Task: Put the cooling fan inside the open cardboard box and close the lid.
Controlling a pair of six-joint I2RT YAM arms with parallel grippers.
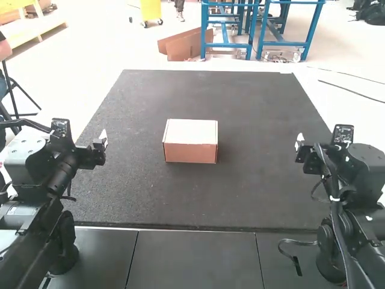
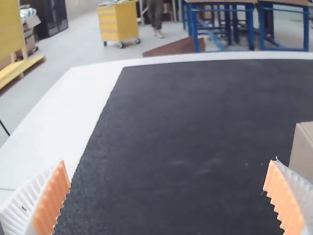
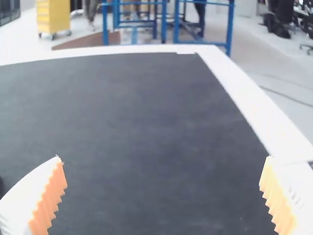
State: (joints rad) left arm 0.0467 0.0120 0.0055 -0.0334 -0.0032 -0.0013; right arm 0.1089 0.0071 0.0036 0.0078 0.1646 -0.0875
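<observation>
I see the box (image 1: 190,141) sitting in the middle of the mat (image 1: 258,108), lid flat down, closed. My left gripper (image 1: 100,142) hangs at the mat's left edge, fingers spread wide and gripping nothing. From its wrist camera, a corner of the box shows beyond one orange pad (image 2: 281,198). My right gripper (image 1: 299,145) hangs near the mat's right edge, likewise released, well apart from the box.

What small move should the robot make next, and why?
Probably none is needed: the cardboard box sits on the mat with its lid already flat shut, while the left tool and right tool hang open at either side.
</observation>
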